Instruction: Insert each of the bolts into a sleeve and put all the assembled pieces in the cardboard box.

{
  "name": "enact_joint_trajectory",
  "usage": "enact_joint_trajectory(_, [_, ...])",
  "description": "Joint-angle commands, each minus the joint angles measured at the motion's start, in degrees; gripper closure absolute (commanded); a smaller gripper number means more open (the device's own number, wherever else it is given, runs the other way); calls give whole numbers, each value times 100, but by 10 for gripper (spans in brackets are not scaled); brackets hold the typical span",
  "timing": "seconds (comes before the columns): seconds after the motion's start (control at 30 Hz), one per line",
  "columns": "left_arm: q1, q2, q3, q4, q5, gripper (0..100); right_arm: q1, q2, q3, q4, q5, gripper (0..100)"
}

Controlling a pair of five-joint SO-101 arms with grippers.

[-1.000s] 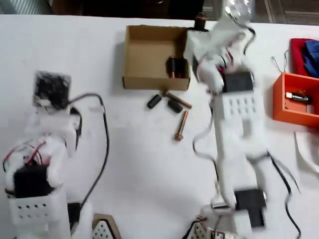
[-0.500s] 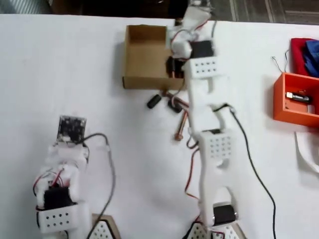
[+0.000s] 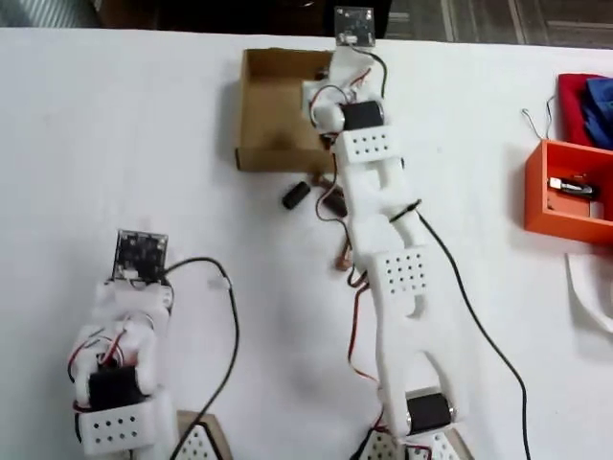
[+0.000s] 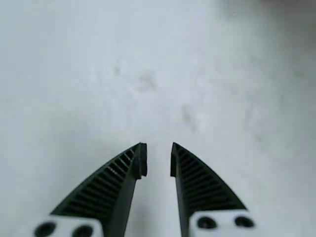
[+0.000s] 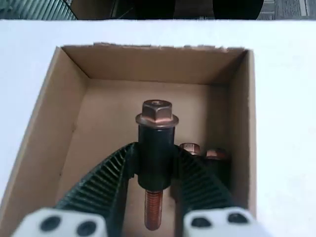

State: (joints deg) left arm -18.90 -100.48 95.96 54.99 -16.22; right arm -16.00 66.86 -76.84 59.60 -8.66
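Right wrist view: we note the right gripper (image 5: 155,160) clamped on a black sleeve (image 5: 156,140) with a copper bolt (image 5: 157,114) through it, held upright over the open box (image 5: 64,148). Two more sleeved bolts (image 5: 190,148) stand inside, close to one wall. High view: the box sits upper centre, with the right arm (image 3: 383,182) stretched over its right edge. Just below the box, on the table (image 3: 144,125), we see a loose sleeve (image 3: 296,195) and a bare bolt (image 3: 342,257) partly under the arm. The left arm (image 3: 120,383) is at lower left. The left gripper (image 4: 158,160) hangs over the table, fingers a narrow gap apart, holding nothing.
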Motion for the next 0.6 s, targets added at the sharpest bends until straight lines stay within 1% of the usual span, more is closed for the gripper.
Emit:
enact_joint_trajectory(0.0, [-44, -53, 127, 18, 0, 895, -136, 57, -404, -295, -35, 977])
enact_joint_trajectory(0.13, [-44, -53, 127, 18, 0, 895, -215, 180, -404, -497, -35, 977])
enact_joint_trajectory(0.57, [-44, -53, 127, 26, 0, 895, -207, 224, -396, -470, -35, 977])
